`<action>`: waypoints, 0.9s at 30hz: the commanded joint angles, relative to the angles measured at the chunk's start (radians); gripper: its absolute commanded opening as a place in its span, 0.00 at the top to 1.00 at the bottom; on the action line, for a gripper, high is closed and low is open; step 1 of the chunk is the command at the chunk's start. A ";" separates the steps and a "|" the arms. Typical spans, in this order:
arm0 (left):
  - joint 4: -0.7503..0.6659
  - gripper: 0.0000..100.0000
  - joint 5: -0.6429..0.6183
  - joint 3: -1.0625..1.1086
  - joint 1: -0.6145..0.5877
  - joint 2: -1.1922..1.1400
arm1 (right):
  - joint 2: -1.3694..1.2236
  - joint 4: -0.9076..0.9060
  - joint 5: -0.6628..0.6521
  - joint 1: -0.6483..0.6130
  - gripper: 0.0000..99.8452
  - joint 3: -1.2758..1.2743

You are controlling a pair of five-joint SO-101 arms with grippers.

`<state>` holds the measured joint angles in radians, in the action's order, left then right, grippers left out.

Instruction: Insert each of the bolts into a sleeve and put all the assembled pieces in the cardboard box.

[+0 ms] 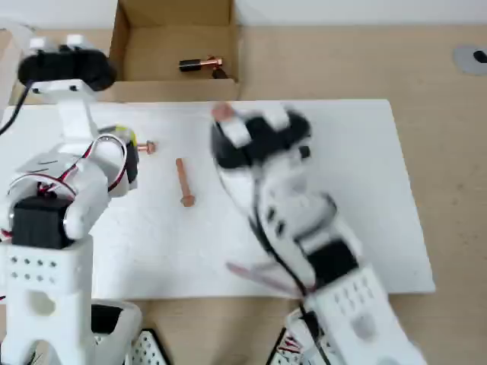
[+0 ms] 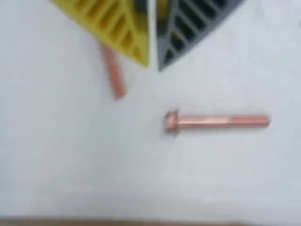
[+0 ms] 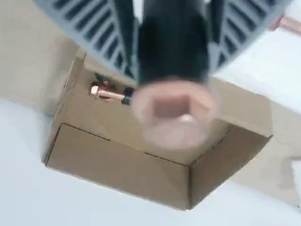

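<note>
My right gripper (image 3: 171,42) is clamped on a black sleeve (image 3: 171,56) with a copper bolt head (image 3: 173,110) at its end, close by the cardboard box (image 3: 117,165) where two assembled pieces lie. My left gripper (image 2: 154,61) has its jaws nearly together over the white sheet (image 2: 70,165). A bolt (image 2: 113,77) pokes from under the yellow finger (image 2: 113,23), possibly pinched, with a second bolt (image 2: 216,121) lying nearby

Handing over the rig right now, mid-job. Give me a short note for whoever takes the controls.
Right gripper: jaws shut on a sleeved bolt, held by the cardboard box, not yet in it.
Left gripper: low over the white mat, a bolt poking out beside it; grip unclear. A loose bolt lies nearby on the mat.
Done: two assembled pieces lie in the box.
Left to do: box the held piece, then sleeve and box the other two bolts.
</note>
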<state>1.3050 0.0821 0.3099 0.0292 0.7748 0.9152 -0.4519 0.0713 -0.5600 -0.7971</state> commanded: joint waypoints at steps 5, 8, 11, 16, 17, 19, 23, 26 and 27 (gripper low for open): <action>0.005 1.00 0.031 0.078 -0.061 -0.002 | -0.700 -0.077 -0.069 0.077 0.99 0.768; 0.005 1.00 0.031 0.104 -0.066 -0.002 | -0.957 -0.083 -0.101 0.077 0.99 0.986; 0.002 1.00 0.031 0.133 -0.066 0.004 | -1.213 -0.084 -0.103 0.082 0.99 1.205; -0.002 1.00 0.031 0.153 -0.066 0.004 | -1.626 -0.083 -0.098 0.116 0.99 1.603; -0.002 1.00 0.031 0.155 -0.066 0.001 | -1.705 -0.083 -0.100 0.125 0.99 1.690; -0.002 1.00 0.031 0.155 -0.064 0.001 | -1.854 -0.086 -0.097 0.147 0.99 1.863; -0.003 1.00 0.031 0.166 -0.061 -0.001 | -2.111 -0.087 -0.100 0.170 0.99 2.167; -0.003 1.00 0.031 0.204 -0.058 -0.001 | -2.252 -0.101 -0.101 0.171 0.99 2.324; -0.003 0.99 0.031 0.216 -0.058 -0.001 | -2.284 -0.115 -0.101 0.171 0.99 2.358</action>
<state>1.3050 0.1082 0.5109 -0.0245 0.7748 -1.3157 -0.5501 -0.0238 -0.3989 1.3617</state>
